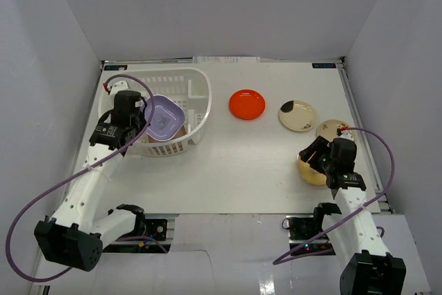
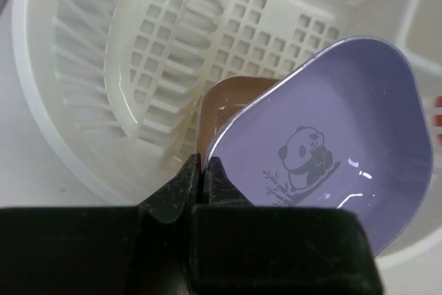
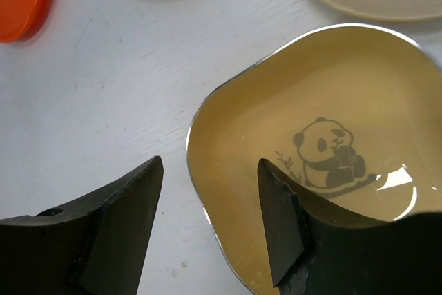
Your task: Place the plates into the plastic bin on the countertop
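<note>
L gripper (image 2: pixel 205 170) was seen clamped on the rim of the purple plate (image 2: pixel 324 150), which was held tilted over the plastic bin (image 2: pixel 173 46), w/ a brown plate (image 2: pixel 221 101) lying inside. For a clean drop, the plate should be lowered nearer the base and levelled before release, so the brown one isn't struck. R gripper (image 3: pixel 210 167) was spread apart, apparently straddling the yellow plate (image 3: pixel 331 101) rim on the countertop (image 3: pixel 124 88). Red plate (image 1: pixel 247 104) and beige plates (image 1: pixel 298 115) were not yet binned.
</note>
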`<action>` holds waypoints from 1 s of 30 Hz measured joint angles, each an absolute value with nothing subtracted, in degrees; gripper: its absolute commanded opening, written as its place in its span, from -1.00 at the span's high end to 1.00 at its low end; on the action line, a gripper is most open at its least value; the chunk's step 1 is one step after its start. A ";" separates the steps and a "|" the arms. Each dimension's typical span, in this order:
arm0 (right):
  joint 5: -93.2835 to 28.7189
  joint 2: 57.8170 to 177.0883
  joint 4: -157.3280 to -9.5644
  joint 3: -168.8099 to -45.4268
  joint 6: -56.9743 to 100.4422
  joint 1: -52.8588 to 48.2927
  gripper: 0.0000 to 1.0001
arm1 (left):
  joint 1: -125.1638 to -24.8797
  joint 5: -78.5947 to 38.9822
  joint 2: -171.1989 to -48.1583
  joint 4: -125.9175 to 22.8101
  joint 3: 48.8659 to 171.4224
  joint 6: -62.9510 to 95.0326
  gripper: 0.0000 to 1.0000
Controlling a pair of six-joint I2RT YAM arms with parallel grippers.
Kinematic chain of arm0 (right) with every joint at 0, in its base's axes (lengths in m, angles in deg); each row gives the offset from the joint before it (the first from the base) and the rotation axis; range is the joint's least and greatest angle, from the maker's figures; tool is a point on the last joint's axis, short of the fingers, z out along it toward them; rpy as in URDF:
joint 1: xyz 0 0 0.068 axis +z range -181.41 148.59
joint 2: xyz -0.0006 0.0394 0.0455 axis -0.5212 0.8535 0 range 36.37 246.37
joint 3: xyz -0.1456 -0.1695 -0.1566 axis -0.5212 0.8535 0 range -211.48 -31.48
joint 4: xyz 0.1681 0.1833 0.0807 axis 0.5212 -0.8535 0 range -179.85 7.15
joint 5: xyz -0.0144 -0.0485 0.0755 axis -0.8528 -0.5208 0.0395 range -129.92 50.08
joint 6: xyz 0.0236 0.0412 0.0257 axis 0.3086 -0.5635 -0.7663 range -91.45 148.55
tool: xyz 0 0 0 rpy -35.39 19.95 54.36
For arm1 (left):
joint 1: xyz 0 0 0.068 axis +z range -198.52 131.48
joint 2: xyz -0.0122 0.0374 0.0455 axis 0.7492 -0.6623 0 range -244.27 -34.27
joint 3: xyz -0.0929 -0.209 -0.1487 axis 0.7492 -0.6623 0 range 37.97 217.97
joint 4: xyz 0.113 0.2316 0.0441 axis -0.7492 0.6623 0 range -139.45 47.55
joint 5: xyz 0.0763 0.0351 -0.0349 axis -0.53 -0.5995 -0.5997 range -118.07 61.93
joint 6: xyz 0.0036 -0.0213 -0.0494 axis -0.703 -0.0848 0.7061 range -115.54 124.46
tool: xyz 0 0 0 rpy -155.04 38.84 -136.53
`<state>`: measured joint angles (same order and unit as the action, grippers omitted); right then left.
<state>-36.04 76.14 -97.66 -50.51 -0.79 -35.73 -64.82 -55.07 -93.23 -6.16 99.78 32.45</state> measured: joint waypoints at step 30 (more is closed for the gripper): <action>-53.99 88.10 -96.37 -51.23 3.01 -9.56 0.66 | -53.52 -38.98 -116.62 -8.35 102.97 21.08 -0.81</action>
<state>-53.99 88.10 -96.37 -51.23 3.01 -9.56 -53.52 -38.98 -116.62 -8.35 102.97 21.08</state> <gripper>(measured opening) 0.262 0.896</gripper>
